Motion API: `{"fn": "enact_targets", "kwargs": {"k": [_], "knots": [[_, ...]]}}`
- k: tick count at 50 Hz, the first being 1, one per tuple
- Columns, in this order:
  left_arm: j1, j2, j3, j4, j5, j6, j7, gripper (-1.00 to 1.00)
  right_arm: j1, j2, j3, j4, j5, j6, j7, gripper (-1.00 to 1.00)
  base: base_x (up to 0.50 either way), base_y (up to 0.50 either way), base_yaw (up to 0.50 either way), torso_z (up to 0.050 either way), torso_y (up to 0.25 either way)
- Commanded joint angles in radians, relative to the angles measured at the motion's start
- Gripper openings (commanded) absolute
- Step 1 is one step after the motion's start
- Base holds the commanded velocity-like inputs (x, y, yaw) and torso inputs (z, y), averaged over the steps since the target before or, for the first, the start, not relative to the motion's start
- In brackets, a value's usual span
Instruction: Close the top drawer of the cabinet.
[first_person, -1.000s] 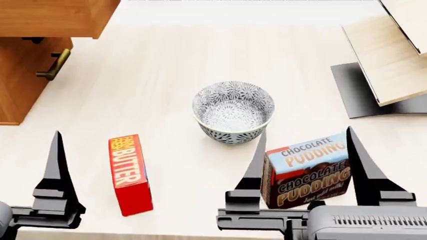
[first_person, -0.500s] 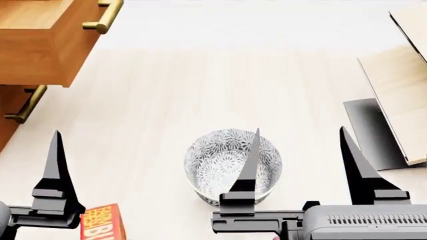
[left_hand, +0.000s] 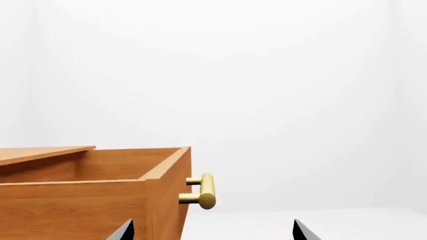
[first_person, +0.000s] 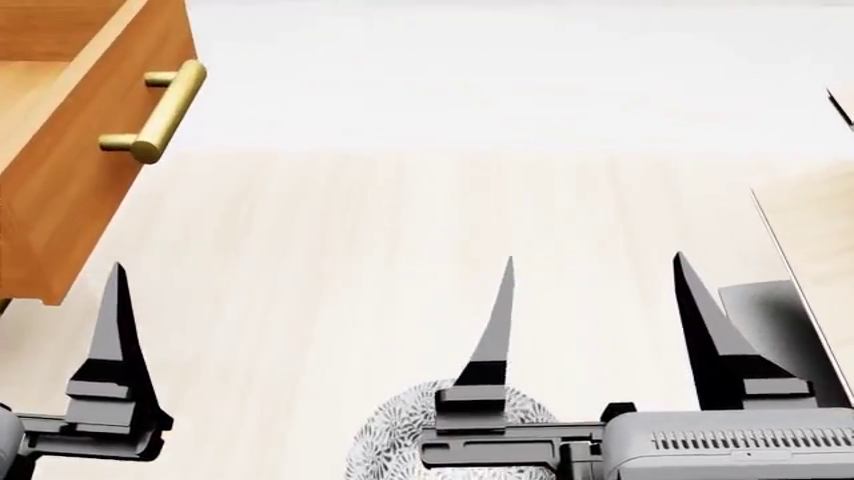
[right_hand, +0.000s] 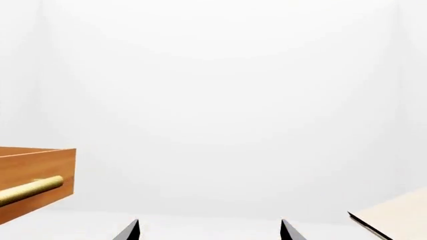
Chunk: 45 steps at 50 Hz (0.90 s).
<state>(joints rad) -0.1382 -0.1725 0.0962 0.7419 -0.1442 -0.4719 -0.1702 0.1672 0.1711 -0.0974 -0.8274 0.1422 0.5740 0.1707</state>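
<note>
The top drawer (first_person: 74, 170) stands pulled out at the far left of the head view, its brass bar handle (first_person: 154, 110) facing the table. The left wrist view shows the drawer's open box (left_hand: 87, 195) with its handle (left_hand: 203, 190), and the cabinet top (left_hand: 40, 153) behind it. My left gripper (left_hand: 213, 231) is open and empty, short of the drawer front; the head view shows one of its fingers (first_person: 118, 340). My right gripper (first_person: 594, 265) is open and empty over the table. In the right wrist view the right gripper (right_hand: 210, 229) has the drawer (right_hand: 37, 167) off to one side.
A patterned grey bowl (first_person: 394, 445) sits at the near edge between the arms. A pale slanted wooden structure (first_person: 807, 225) on a dark base (first_person: 787, 320) stands at the right, and its edge (right_hand: 393, 220) shows in the right wrist view. The light wood tabletop (first_person: 400, 230) spreads between.
The head view has swung up and forward: the butter and pudding boxes have left the picture, the bowl has slid to the bottom edge, the drawer looms larger. Both grippers remain open.
</note>
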Motion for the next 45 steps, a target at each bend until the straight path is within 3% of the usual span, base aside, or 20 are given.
{"fn": "enact_targets", "kwargs": {"k": [1, 23, 33, 34, 45], "knots": [[0.000, -0.007, 0.005, 0.002, -0.009, -0.002, -0.008, 1.00, -0.007, -0.001, 0.003, 0.005, -0.003, -0.037, 0.022, 1.00, 0.50, 0.00, 0.00, 0.000, 0.000], [-0.025, -0.023, 0.047, 0.057, -0.011, -0.046, -0.026, 1.00, -0.014, 0.016, -0.006, 0.029, 0.008, -0.062, 0.034, 1.00, 0.00, 0.00, 0.00, 0.000, 0.000], [-0.085, -0.029, 0.186, 0.142, 0.048, -0.129, -0.034, 1.00, -0.014, 0.024, -0.006, 0.034, 0.014, -0.057, 0.040, 1.00, 0.00, 0.00, 0.00, 0.000, 0.000], [-0.173, -0.003, 0.327, 0.195, 0.104, -0.229, -0.035, 1.00, -0.027, 0.029, 0.006, 0.049, 0.021, -0.080, 0.034, 1.00, 0.00, 0.00, 0.00, 0.000, 0.000], [-0.174, -0.009, 0.329, 0.204, 0.095, -0.234, -0.047, 1.00, -0.029, 0.034, 0.005, 0.051, 0.027, -0.086, 0.041, 1.00, 0.00, 0.00, 0.00, 0.000, 0.000]]}}
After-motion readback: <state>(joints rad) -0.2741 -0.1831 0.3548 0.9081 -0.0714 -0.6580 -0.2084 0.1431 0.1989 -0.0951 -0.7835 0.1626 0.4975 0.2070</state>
